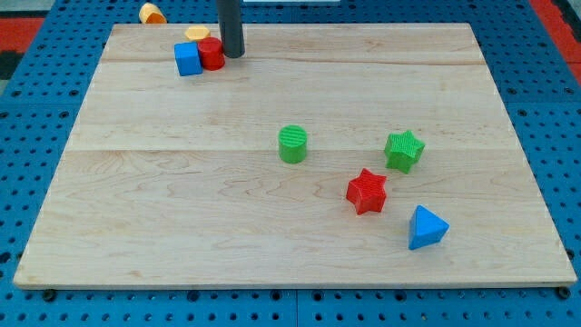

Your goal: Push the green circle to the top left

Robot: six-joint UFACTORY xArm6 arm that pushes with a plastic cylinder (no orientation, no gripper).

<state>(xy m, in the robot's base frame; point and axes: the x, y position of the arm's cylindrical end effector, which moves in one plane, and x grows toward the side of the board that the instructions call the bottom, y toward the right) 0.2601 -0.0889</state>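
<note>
The green circle [292,143] is a short green cylinder standing near the middle of the wooden board [182,182]. My tip [233,54] is at the view's top left, just right of a red cylinder [211,54] and touching or nearly touching it. The tip is far up and left of the green circle. A blue cube [187,59] sits against the red cylinder's left side. A yellow block [197,34] lies just behind them.
A green star [404,150] lies right of the green circle. A red star [367,191] and a blue triangle [426,227] lie toward the view's bottom right. An orange block [152,13] lies off the board at the top left.
</note>
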